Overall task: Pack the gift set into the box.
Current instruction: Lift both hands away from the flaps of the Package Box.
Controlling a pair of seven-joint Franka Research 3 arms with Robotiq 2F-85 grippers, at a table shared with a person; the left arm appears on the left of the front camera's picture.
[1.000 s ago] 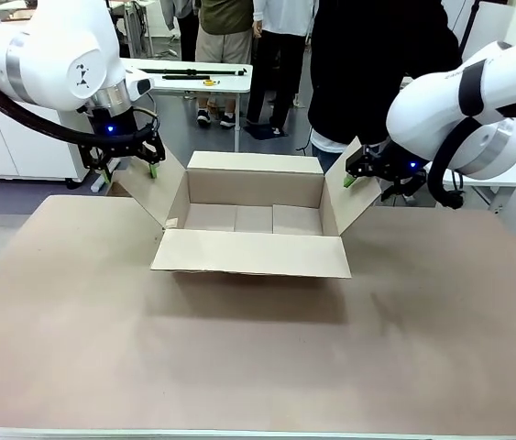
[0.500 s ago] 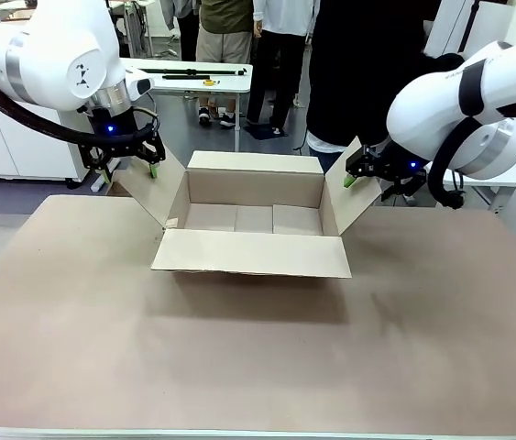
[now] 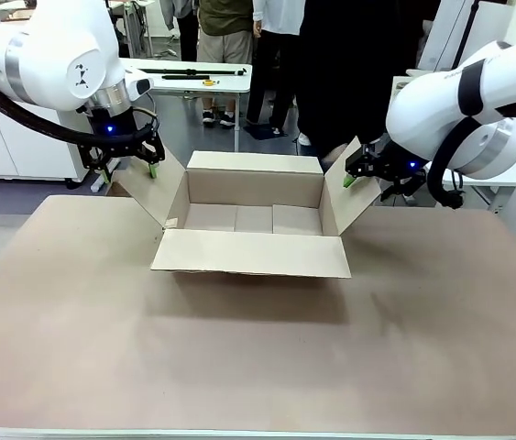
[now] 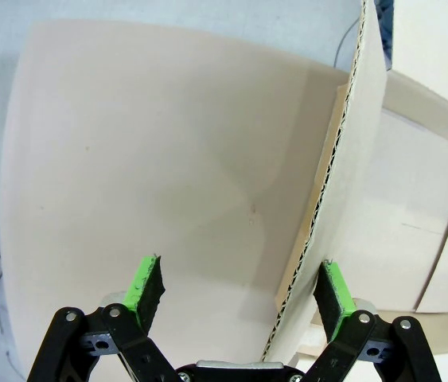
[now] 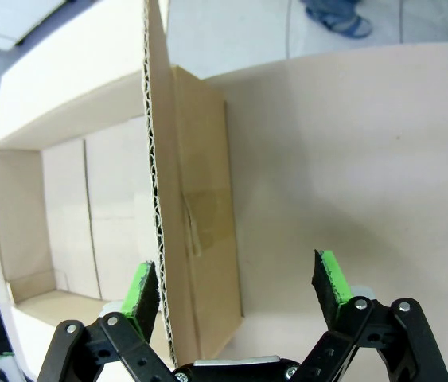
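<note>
The box (image 3: 256, 188) stands open at the far middle of the table, with all four flaps spread and nothing visible inside. My left gripper (image 3: 129, 168) hangs open at the top edge of the left flap (image 3: 152, 188). In the left wrist view, that flap (image 4: 343, 159) rises between the open gripper's (image 4: 241, 288) jaws, close to the right pad. My right gripper (image 3: 372, 179) is open at the right flap (image 3: 354, 197). That flap's corrugated edge (image 5: 153, 159) stands just inside the left pad of the open right gripper (image 5: 235, 286). The gift set is out of view.
The tan table top (image 3: 239, 348) stretches bare in front of the box. The front flap (image 3: 250, 254) lies folded out toward me. People stand close behind the box, beside a white table (image 3: 193, 71) with tools.
Both arms and the box have stayed still. The person in dark clothes behind the box has shifted a little to the left.
</note>
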